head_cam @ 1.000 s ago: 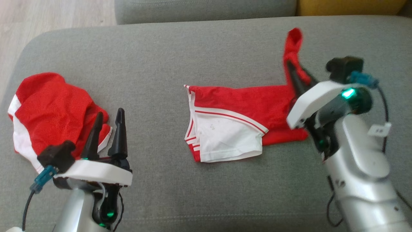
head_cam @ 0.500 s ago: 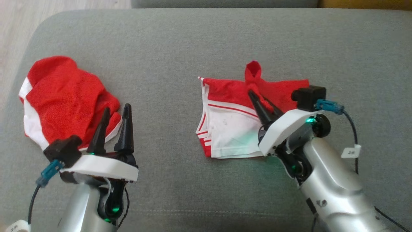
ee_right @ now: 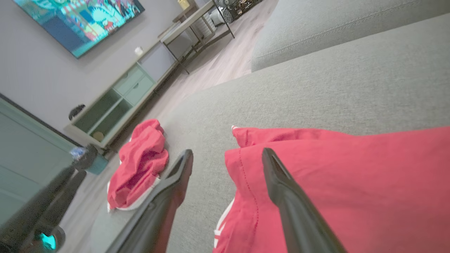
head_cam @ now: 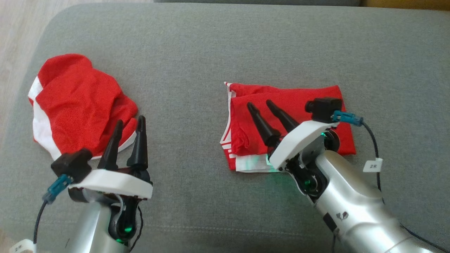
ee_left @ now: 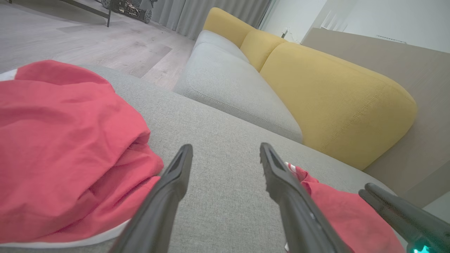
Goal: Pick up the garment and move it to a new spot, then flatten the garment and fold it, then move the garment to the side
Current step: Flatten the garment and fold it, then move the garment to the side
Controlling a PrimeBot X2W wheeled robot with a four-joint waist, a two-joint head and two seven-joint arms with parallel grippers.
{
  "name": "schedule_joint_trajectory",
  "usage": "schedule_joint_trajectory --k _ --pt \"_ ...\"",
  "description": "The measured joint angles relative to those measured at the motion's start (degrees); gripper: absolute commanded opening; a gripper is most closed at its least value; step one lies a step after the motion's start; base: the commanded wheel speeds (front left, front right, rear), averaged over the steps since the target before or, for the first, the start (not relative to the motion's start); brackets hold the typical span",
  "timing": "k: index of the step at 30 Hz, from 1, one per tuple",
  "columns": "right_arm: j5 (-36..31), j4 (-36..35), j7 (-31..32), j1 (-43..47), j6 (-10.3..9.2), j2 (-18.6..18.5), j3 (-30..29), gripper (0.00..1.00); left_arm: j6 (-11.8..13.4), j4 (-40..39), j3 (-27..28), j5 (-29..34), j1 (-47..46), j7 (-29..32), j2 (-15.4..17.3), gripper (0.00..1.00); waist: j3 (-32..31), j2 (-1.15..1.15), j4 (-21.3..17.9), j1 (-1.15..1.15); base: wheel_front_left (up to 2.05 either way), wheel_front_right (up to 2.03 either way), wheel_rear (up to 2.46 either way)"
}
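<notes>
The garment (head_cam: 302, 95), red shorts with white trim, lies folded in the middle of the grey cushion (head_cam: 197, 52), its red half laid over the white one. My right gripper (head_cam: 259, 103) hovers open just over its left part, nothing between the fingers. In the right wrist view the right gripper (ee_right: 227, 151) spans the garment's (ee_right: 351, 182) left hem. My left gripper (head_cam: 130, 120) stands open and empty at the lower left, beside a second crumpled red garment (head_cam: 77, 98). The left gripper (ee_left: 226, 147) points over bare cushion in the left wrist view.
The cushion's rounded left edge drops to a wooden floor (head_cam: 14, 31). Yellow back cushions (ee_left: 334, 95) and another grey seat (ee_left: 228, 88) lie beyond. A low cabinet (ee_right: 116, 105) stands under a screen on the wall.
My right gripper carried the raised red flap leftward over the white part, laid it down and opened. The head camera shifted a little. The left gripper stayed put.
</notes>
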Motion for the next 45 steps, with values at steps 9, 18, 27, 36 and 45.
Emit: schedule_joint_trajectory --k 9,18,27,36,45 --pt "-7.0 10.5 -6.9 -7.7 0.0 0.0 -6.9 1.0 0.0 0.0 0.7 0.0 0.0 0.0 0.0 1.0 -1.0 0.0 -2.6 0.0 0.0 0.0 0.0" --pt "-24.8 9.1 -12.7 -8.3 0.0 -6.1 -16.4 1.0 0.0 -2.4 1.1 0.0 0.0 0.0 -0.5 1.0 -2.2 0.0 -4.7 0.0 0.0 0.0 0.0" --pt "-38.0 -4.4 -13.3 3.1 0.0 -7.8 -26.7 1.0 0.0 -5.3 2.5 1.9 0.1 0.0 -0.7 1.0 -2.6 0.0 -5.2 0.0 0.0 0.0 0.0" --pt "-44.5 -16.7 -13.3 16.9 0.0 -2.8 -35.3 1.0 0.0 -7.8 3.1 7.9 4.9 0.0 -1.2 1.0 -3.7 0.0 -5.8 0.0 0.0 0.0 0.0" --pt "-46.1 -19.1 -13.3 19.6 0.0 -1.2 -36.7 1.0 0.0 -10.5 3.9 9.9 6.1 0.0 -1.3 1.0 -4.2 0.0 -6.0 0.0 0.0 0.0 0.0"
